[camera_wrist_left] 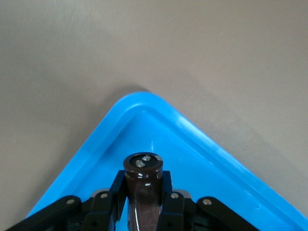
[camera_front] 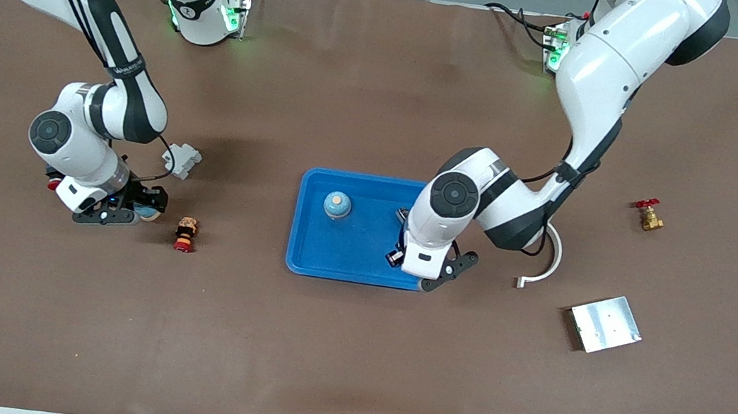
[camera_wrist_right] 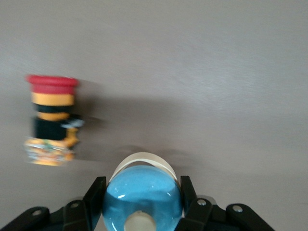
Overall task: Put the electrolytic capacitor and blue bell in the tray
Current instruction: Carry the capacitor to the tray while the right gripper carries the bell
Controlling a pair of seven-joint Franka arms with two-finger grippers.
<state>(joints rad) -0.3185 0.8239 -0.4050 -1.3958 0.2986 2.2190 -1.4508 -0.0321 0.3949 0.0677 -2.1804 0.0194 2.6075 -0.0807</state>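
Note:
The bright-blue tray (camera_front: 361, 263) lies mid-table, and a blue bell (camera_front: 337, 205) with a pale top stands in it. My left gripper (camera_front: 398, 252) hangs over the tray's corner that is nearer the front camera, toward the left arm's end. It is shut on a dark brown electrolytic capacitor (camera_wrist_left: 143, 168) whose two metal terminals face the wrist camera. My right gripper (camera_front: 142, 209) is low over the table toward the right arm's end. It is shut on another blue bell (camera_wrist_right: 142, 195) with a cream band, beside a push button.
A red, yellow and black push button (camera_front: 185, 234) lies next to the right gripper. A white plastic part (camera_front: 181, 159) sits farther from the front camera. Toward the left arm's end are a white curved piece (camera_front: 549, 263), a silver plate (camera_front: 604, 323) and a brass valve (camera_front: 648, 215).

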